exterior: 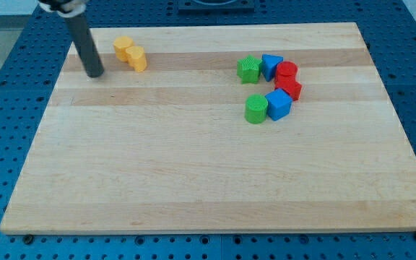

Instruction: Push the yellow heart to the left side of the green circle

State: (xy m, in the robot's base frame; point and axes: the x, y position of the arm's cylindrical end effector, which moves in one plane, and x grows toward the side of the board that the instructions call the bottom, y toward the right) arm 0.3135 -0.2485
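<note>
Two yellow blocks sit touching near the board's top left. The lower right one (137,58) looks like the yellow heart, and the upper left one (123,48) looks like a pentagon. The green circle (256,109) stands right of the board's centre, far to the right of the yellow pair. My dark rod comes down from the view's top left. My tip (95,74) rests on the board, left of and slightly below the yellow blocks, a short gap from them.
A cluster curves around the green circle: a blue block (278,105) touching its right side, two red blocks (289,88) (287,71) above that, a blue triangle (271,66) and a green star-like block (248,69). The wooden board (193,180) lies on a blue perforated table.
</note>
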